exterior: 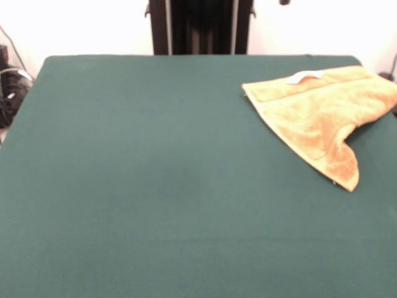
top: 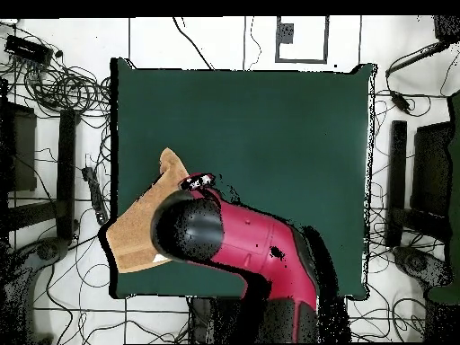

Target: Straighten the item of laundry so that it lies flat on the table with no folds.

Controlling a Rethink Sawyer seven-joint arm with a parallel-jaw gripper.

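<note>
The orange-yellow towel (exterior: 322,112) lies folded over itself at the far right of the green table (exterior: 155,186), with one corner pointing toward the near side and its white tag (exterior: 304,76) at the far edge. In the overhead view the towel (top: 139,229) sits at the table's (top: 269,117) lower left, partly hidden under the red and black arm (top: 252,247). The arm's end (top: 199,183) hangs over the towel's upper part. The front view shows no gripper, so the arm is high above the table.
The black pedestal (exterior: 201,28) stands at the table's far edge. Cables (exterior: 9,93) lie beside the table on the left in the front view. The towel reaches the table's right edge there. Wires and stands (top: 63,135) surround the table.
</note>
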